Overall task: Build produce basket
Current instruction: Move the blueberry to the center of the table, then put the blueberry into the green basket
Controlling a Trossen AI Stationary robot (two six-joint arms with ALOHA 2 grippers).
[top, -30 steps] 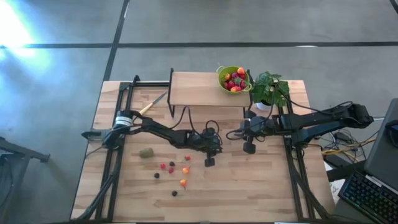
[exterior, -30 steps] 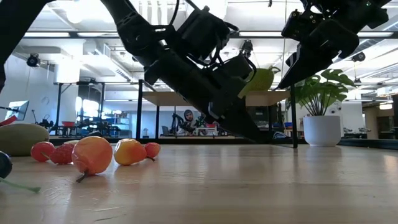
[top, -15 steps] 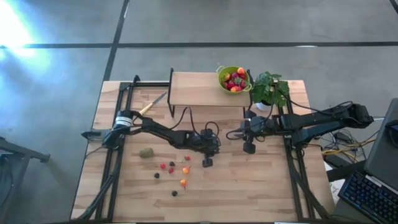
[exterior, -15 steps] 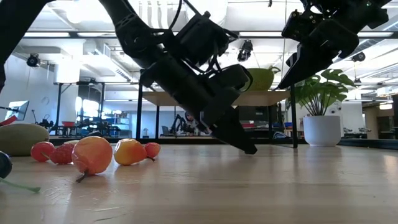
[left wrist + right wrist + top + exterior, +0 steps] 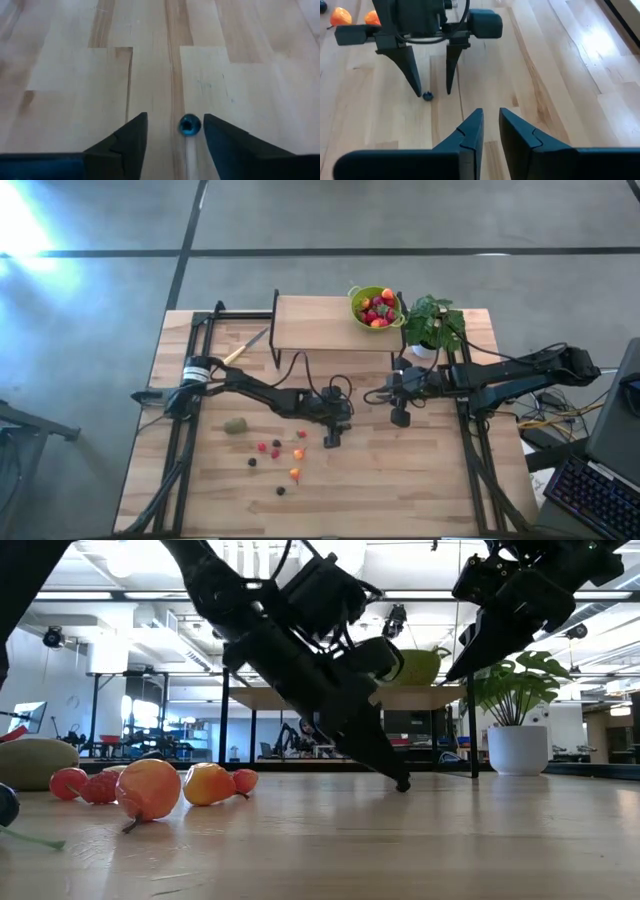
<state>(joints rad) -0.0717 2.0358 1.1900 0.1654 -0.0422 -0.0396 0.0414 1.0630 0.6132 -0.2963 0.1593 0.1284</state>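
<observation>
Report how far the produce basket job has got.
Partly done: the green basket on the shelf already holds red and orange fruit. In hand: the left gripper stands open over a small blue berry on the table. Left: the loose fruits and the kiwi. The right gripper waits nearby.

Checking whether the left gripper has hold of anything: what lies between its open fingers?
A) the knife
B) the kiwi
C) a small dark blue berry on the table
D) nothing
C: in the left wrist view the berry sits on the table between the open fingers of the left gripper, ungripped.
</observation>
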